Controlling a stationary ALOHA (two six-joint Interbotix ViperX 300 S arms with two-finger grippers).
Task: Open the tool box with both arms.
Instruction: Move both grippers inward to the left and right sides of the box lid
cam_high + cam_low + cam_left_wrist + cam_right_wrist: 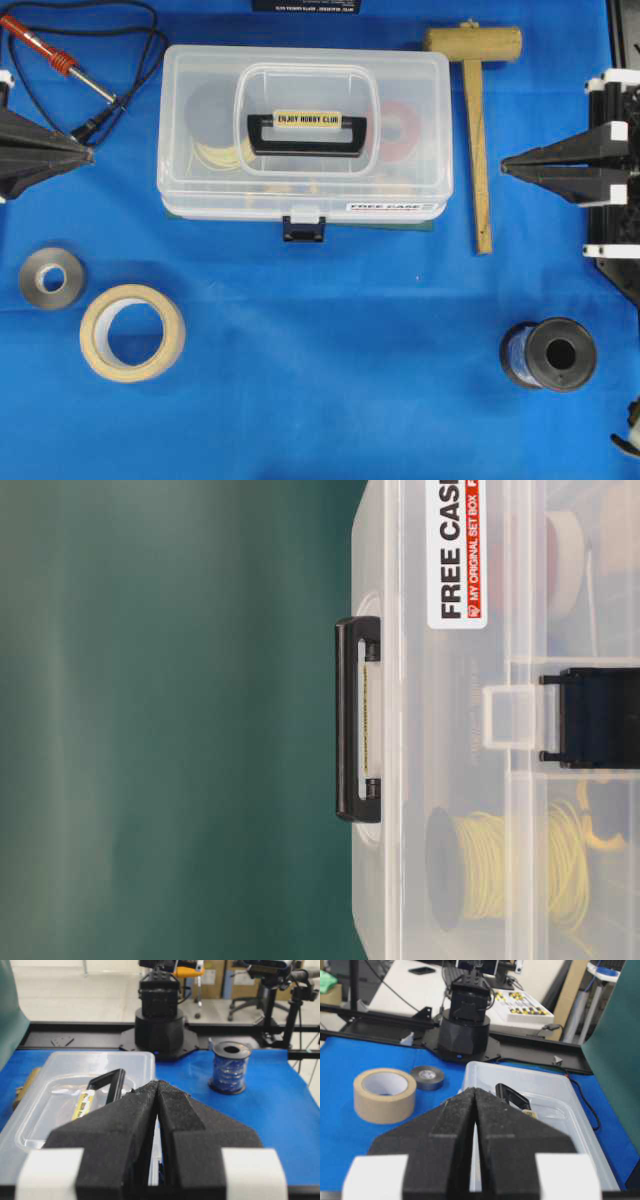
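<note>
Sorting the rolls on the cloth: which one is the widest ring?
The beige masking tape roll, front left. The grey tape roll beside it and the blue wire spool are smaller.

A blue desk (330,350) carries the closed tool box (305,135) at upper centre, a mallet (475,110) just to its right, a soldering iron (60,62) at upper left, grey tape (51,277) and masking tape (132,332) at lower left, and a wire spool (549,354) at lower right.

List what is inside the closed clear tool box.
Through the tool box lid: a coil of yellow wire on a dark spool, a reddish roll and a pale round roll. The frosted plastic and black handle hide the rest.
</note>
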